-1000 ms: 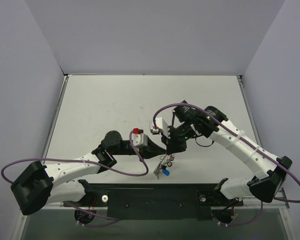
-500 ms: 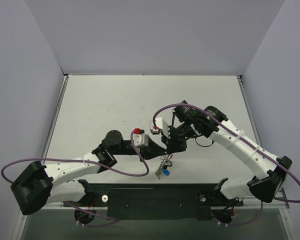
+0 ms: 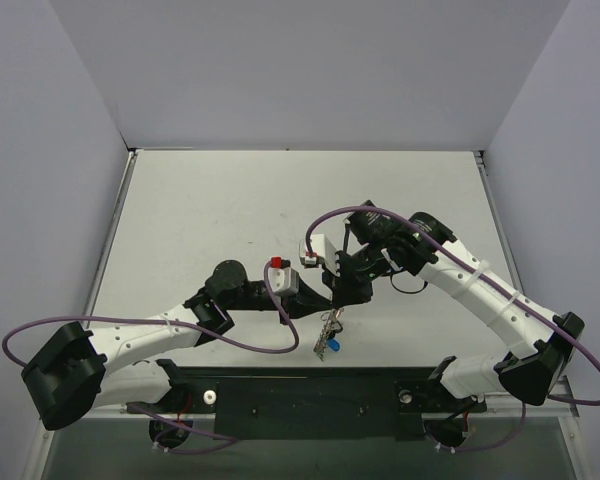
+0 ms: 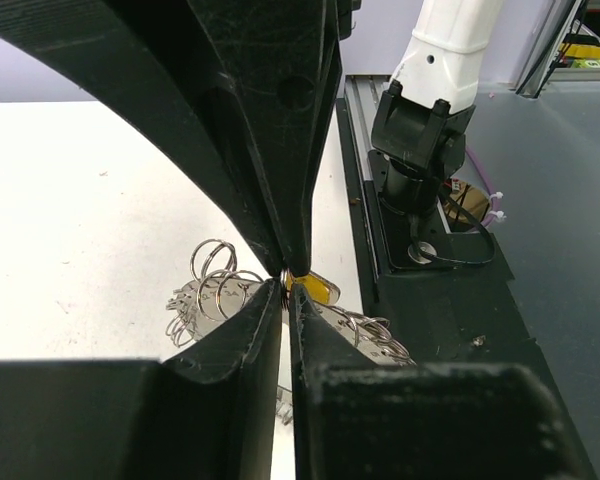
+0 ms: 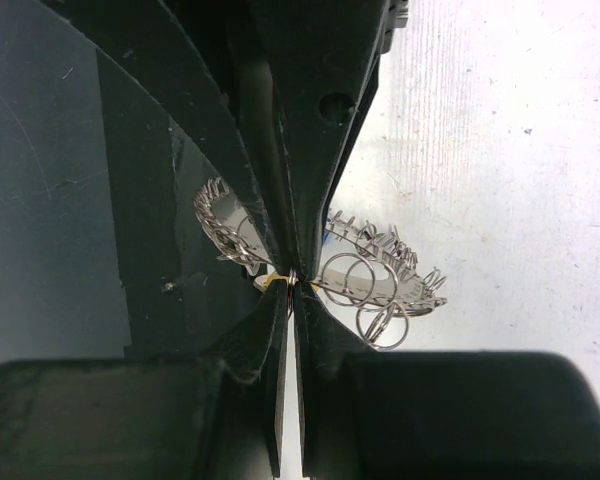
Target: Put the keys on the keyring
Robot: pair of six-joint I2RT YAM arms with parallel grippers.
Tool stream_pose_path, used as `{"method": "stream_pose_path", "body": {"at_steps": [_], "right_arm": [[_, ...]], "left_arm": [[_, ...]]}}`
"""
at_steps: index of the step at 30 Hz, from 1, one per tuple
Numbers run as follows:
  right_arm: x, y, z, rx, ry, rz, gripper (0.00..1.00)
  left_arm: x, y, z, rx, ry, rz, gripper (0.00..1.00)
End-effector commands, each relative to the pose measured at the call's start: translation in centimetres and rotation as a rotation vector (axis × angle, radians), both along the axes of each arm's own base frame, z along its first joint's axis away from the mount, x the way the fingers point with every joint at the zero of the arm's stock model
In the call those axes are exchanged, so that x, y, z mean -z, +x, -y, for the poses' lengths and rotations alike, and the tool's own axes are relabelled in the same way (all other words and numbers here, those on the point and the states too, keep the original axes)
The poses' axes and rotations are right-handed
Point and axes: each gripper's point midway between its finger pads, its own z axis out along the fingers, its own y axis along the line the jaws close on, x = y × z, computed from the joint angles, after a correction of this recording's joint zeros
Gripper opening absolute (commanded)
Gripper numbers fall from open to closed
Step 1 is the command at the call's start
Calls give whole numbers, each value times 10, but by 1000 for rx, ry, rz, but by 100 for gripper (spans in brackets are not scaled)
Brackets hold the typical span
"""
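Both claws meet tip to tip over the bundle, just inside the table's (image 3: 230, 200) near edge, beside the black base rail (image 3: 310, 385). Little room there; behind them the tabletop runs wide and bare to the far wall.

From above the bundle is only a small glinting clump with a blue key (image 3: 333, 346) poking out. The wrist cameras give more: the keyring (image 5: 380, 243) with its scalloped rim, small wire loops (image 4: 216, 262), and a yellow key (image 4: 312, 290) right at the tips.

The right claw (image 5: 292, 290) is pinched fully together on thin wire. The left claw (image 4: 286, 292) shows a slim gap, its tips at the yellow key; whether it grips, I cannot tell.
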Motion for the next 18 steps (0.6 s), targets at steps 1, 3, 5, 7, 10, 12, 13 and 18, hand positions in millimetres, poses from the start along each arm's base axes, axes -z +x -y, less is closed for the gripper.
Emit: {"method": "stream_pose_path", "body": {"at_steps": [1,3,5,7,10,12,13,18], "right_arm": [[-14,-2,-11,-16,63,5,0],[-13,-2,-11,-18,64,1,0],[-12,-2,-11,-16,60,-1,0],[-13,-3,-11,-14,62,-1,0],[-14,1,-13,21,79,-6,0],[-19,1,-15,51,124,-37,15],[-19,5,-19,70,150,-48,23],[-48,13,-23,214,360,-200,35]], "left_arm": [[-22,-1,5,14,-46,42,14],[-23,-1,5,17,-48,42,8],[-26,-2,5,22,-55,47,0],[-27,-3,3,21,-63,43,0],[-35,0,-1,-11,-110,43,0],[-42,2,-6,-32,-150,34,0],[-42,2,-8,-39,-160,17,0],[-63,14,-21,-99,-278,-4,0]]}}
